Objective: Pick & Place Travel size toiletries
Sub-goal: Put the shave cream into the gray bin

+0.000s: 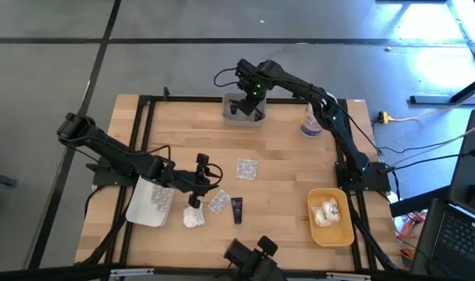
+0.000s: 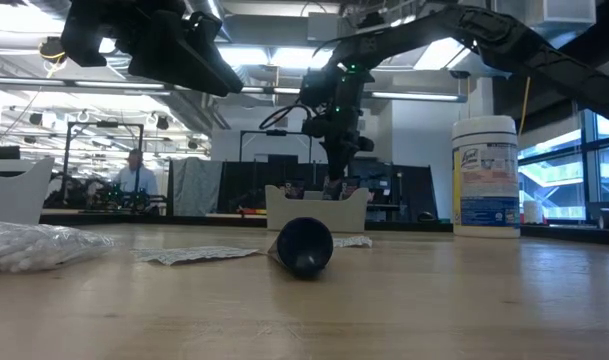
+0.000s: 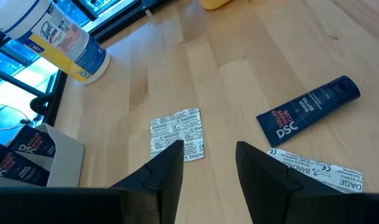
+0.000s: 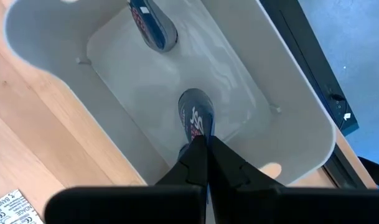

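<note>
My right gripper [image 1: 251, 100] stands over the grey tray [image 1: 231, 115] at the table's far edge, shut on a dark blue tube [image 4: 195, 118] that reaches down into it. A second tube [image 4: 150, 25] lies in the same tray. My left gripper [image 3: 208, 163] hovers open and empty over the table's middle left. Below and beyond it lie two silvery bandage packets [image 3: 177, 134] [image 3: 320, 174] and another dark tube [image 3: 307, 112], flat on the wood. A white puffy bundle [image 1: 193, 218] lies nearer the front. My right gripper pinches the tube's flat upper end [image 4: 196, 138] between its two fingers. The fingers come from above, pointing steeply down. The tube hangs nearly upright below them, inside the tray's walls. Whether its lower end touches the tray floor I cannot tell.
A white tray [image 1: 140, 209] with packets sits under my left arm. A yellow tray [image 1: 340, 232] holding white bundles stands at the front right. The tall white jar [image 1: 311, 122] stands at the far right. Bare wood lies between the trays.
</note>
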Available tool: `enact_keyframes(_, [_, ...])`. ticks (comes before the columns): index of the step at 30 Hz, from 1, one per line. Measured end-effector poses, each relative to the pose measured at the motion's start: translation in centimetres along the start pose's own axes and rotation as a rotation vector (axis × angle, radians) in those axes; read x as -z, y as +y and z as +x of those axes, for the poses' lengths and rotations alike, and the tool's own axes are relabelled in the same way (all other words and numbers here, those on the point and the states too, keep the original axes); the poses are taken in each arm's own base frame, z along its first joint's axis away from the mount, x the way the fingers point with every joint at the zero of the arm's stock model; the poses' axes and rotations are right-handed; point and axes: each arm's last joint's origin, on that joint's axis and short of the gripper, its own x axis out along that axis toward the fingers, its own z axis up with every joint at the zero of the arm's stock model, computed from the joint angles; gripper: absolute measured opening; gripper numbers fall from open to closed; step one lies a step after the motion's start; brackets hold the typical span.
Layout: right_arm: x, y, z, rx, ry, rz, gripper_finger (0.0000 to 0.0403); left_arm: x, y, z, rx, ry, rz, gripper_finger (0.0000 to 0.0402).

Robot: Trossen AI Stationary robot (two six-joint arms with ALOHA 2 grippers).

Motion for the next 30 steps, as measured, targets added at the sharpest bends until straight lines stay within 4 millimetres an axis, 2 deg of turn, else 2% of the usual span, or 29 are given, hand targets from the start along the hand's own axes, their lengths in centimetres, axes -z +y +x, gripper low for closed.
enact_keyframes(14, [-0.08, 0.3, 0.59, -0.034, 0.009, 0.008, 0.0003, 0.0, 0.0, 0.0, 0.0, 0.0, 0.0, 0.0143])
enact_keyframes(24, [-0.06, 0.28, 0.58, -0.034, 0.01, 0.024, 0.0032, 0.0, 0.0, 0.0, 0.0, 0.0, 0.0, 0.0143])
enact_keyframes(30, [-0.07, 0.28, 0.57, -0.034, 0.01, 0.026, 0.0032, 0.0, 0.0, 0.0, 0.0, 0.0, 0.0, 0.0143])
